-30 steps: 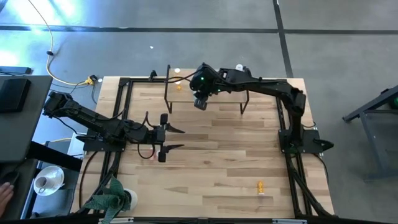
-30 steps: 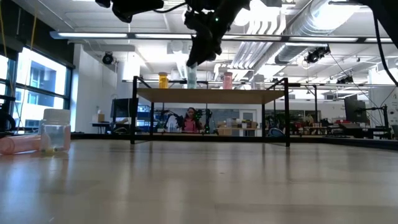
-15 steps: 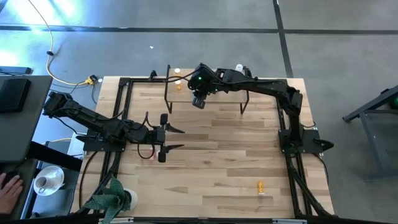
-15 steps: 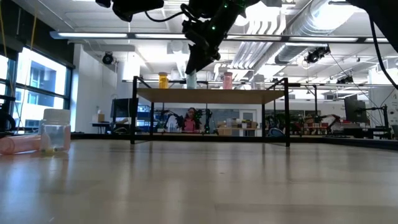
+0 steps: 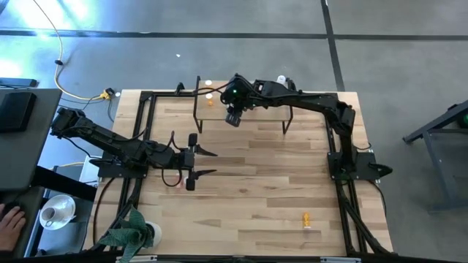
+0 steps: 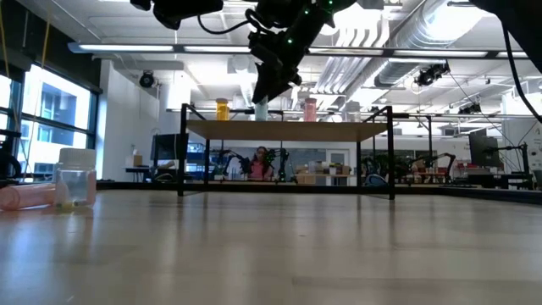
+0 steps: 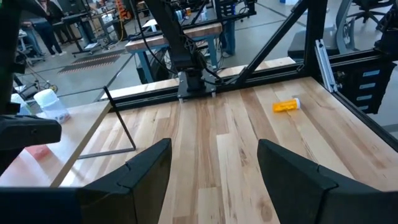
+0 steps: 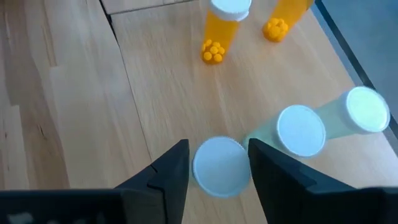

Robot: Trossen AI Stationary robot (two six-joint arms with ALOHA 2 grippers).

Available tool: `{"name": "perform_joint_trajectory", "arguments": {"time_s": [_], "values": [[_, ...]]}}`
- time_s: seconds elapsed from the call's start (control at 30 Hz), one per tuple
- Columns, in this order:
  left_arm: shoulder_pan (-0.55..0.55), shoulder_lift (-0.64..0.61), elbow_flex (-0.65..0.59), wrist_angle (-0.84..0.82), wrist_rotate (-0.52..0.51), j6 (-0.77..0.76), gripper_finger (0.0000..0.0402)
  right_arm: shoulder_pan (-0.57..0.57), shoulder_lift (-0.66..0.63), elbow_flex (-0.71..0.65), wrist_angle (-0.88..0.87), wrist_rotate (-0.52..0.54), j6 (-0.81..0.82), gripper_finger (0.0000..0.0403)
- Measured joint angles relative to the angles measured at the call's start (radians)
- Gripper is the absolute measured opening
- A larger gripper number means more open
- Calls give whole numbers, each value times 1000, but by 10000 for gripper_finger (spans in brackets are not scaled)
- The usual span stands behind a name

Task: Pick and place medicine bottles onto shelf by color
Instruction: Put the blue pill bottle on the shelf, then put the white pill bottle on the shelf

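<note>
Sorting partly done, at a guess. Nearest, on the right of the desk (image 5: pixel 256 190): orange bottle (image 5: pixel 306 218) lying on its side, yet to be shelved. At near left, pink bottle (image 6: pixel 25 196) lying flat and clear bottle (image 6: pixel 74 178) upright beside it, also waiting. Mid-desk on the left: left gripper (image 5: pixel 210 163) idle, fingers wide apart, holding nothing. Far side: shelf (image 5: pixel 281 111) already carrying two orange bottles, two green ones and at least one pink, grouped by color. Above its left part, right gripper (image 8: pixel 216 168), fingers apart and straddling the white cap of a third green bottle (image 8: pixel 219 167) standing beside its fellows, seemingly just let go. Left to do: the three loose bottles.
</note>
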Motion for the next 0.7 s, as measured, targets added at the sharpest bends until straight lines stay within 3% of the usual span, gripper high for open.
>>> {"name": "perform_joint_trajectory", "arguments": {"time_s": [0.37, 0.7], "values": [[0, 0, 0, 0, 0, 0, 227, 22, -64, 0, -9, -24, 0, 161], [0, 0, 0, -1, 0, 0, 227, 81, -142, 0, -137, -49, -6, 161]]}}
